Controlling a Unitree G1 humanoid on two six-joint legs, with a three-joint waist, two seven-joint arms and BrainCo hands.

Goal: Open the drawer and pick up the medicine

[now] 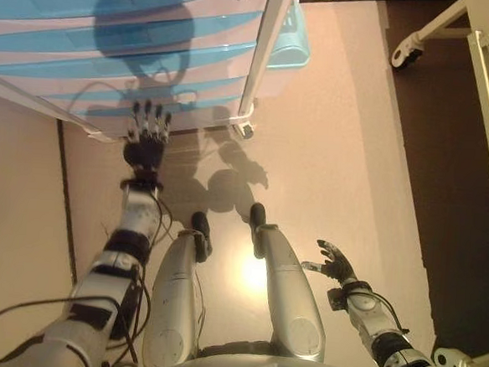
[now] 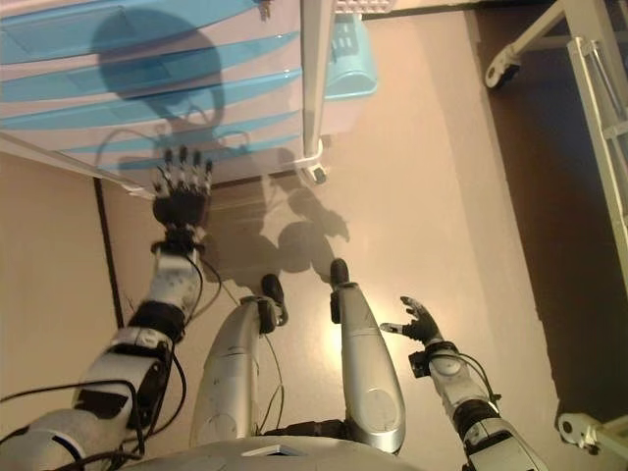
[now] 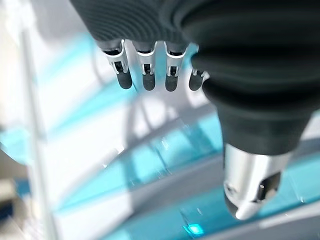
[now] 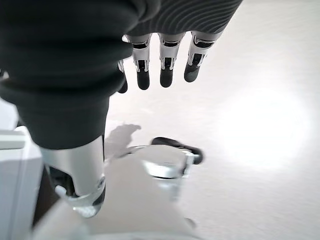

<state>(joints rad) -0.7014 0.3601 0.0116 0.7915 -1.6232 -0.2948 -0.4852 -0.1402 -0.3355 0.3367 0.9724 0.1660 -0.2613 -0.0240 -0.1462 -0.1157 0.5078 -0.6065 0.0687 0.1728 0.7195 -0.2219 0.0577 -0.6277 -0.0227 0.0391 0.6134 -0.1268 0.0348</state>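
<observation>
Drawer unit (image 1: pixel 128 41), blue-fronted drawers all closed, far left. Medicine not visible. Left hand (image 1: pixel 146 136) reaches up at the lowest drawer fronts, fingers straight, holding nothing. Right hand (image 1: pixel 335 262) low at near right, relaxed open, empty.

The drawer unit (image 1: pixel 128 41) is made of glossy translucent blue and white plastic; the floor (image 1: pixel 340 140) is smooth.

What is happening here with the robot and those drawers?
The left robot hand is stretched out with straight fingers toward the front of a white drawer unit with blue drawers. All the drawers look shut and nothing is gripped yet. The right robot hand hangs open low at the robot's side, above the floor. No medicine is visible.
</observation>
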